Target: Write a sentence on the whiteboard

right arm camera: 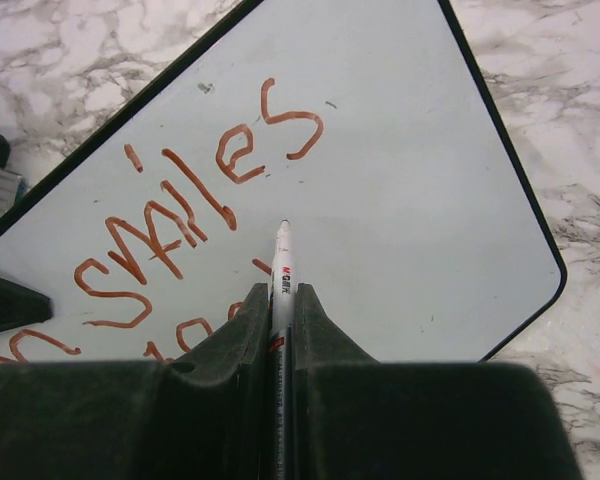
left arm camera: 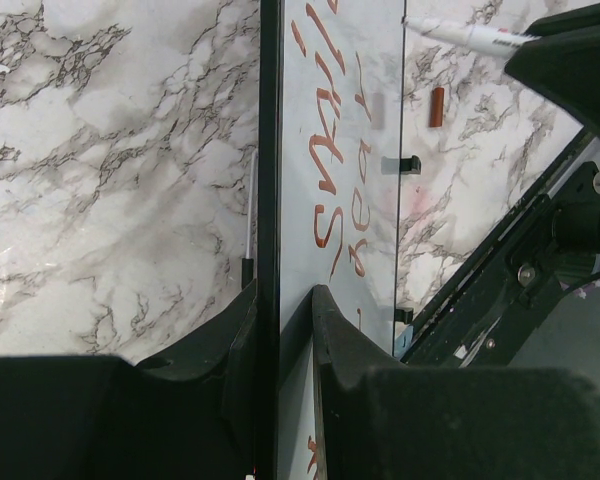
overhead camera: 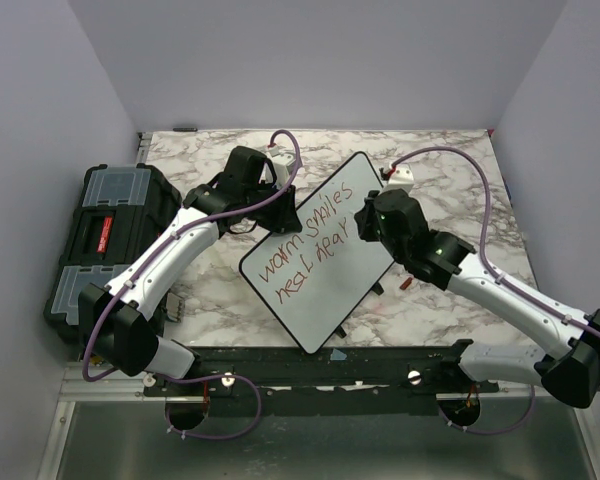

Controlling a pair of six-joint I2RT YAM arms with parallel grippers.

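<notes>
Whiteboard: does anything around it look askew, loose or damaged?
The whiteboard sits diagonal to the table edges, its rim pinched by the left gripper. What looks like a small red cap lies loose on the marble beside the right arm, whose right gripper holds the marker. No spill or damage shows.

Marble table (overhead camera: 450,190) carries whiteboard (overhead camera: 320,300), black toolbox (overhead camera: 110,220), red cap (overhead camera: 407,283).

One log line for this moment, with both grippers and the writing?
left gripper: shut on whiteboard edge | right gripper: shut on marker | sentence: two red lines
</notes>
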